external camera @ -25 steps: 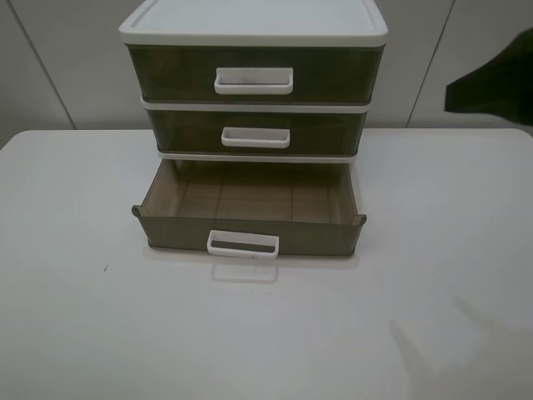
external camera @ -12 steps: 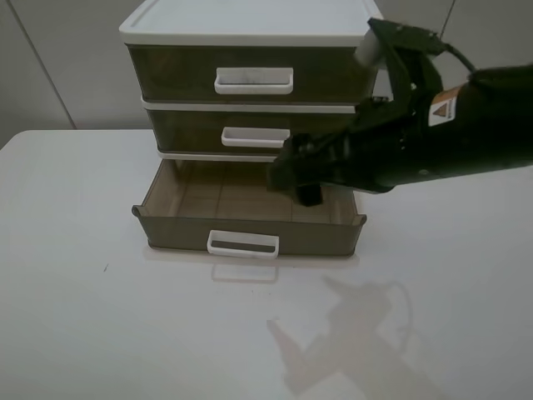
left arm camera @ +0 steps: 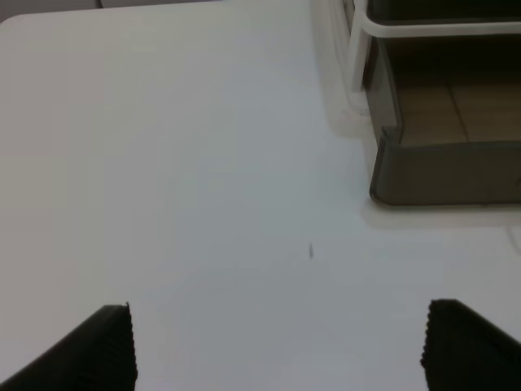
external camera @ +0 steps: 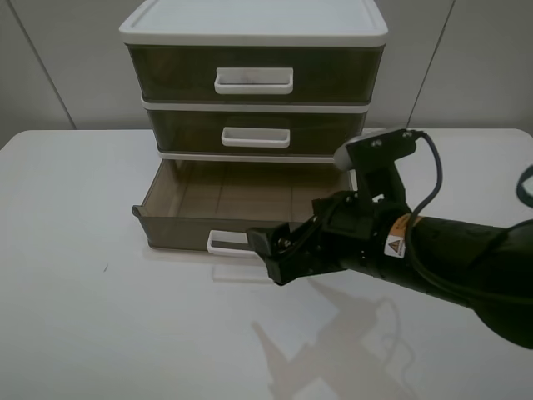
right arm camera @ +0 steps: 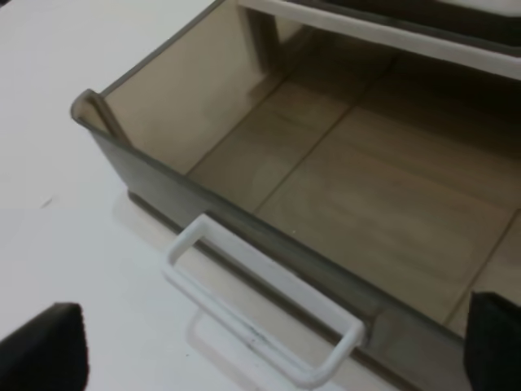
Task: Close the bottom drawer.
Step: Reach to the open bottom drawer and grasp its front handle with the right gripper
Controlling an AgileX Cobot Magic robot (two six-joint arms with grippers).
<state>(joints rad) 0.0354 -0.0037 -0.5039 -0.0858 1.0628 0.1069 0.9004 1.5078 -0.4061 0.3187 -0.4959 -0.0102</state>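
The bottom drawer (external camera: pixel 179 232), smoky brown-olive and empty, stands pulled out from the white-framed unit (external camera: pixel 250 25). Its white loop handle (external camera: pixel 225 242) faces the front. My right gripper (external camera: pixel 270 255) hovers just in front of the right end of the handle, partly covering it. In the right wrist view the drawer (right arm camera: pixel 342 204) and handle (right arm camera: pixel 260 322) lie between the spread fingers, and the right gripper (right arm camera: pixel 269 330) is open and empty. My left gripper (left arm camera: pixel 281 330) is open and empty over bare table, with the drawer's left front corner (left arm camera: pixel 440 171) ahead of it.
The middle drawer (external camera: pixel 187 133) and the taller top drawer (external camera: pixel 166 77) above are shut. The unit stands at the back of a white table (external camera: pixel 75 317). My right arm (external camera: pixel 433 254) stretches across the table's right side, with a cable looping over it.
My right arm has come in from the right, passed over the open bottom drawer, then dropped down and forward to the front of its handle. The drawer has not moved.
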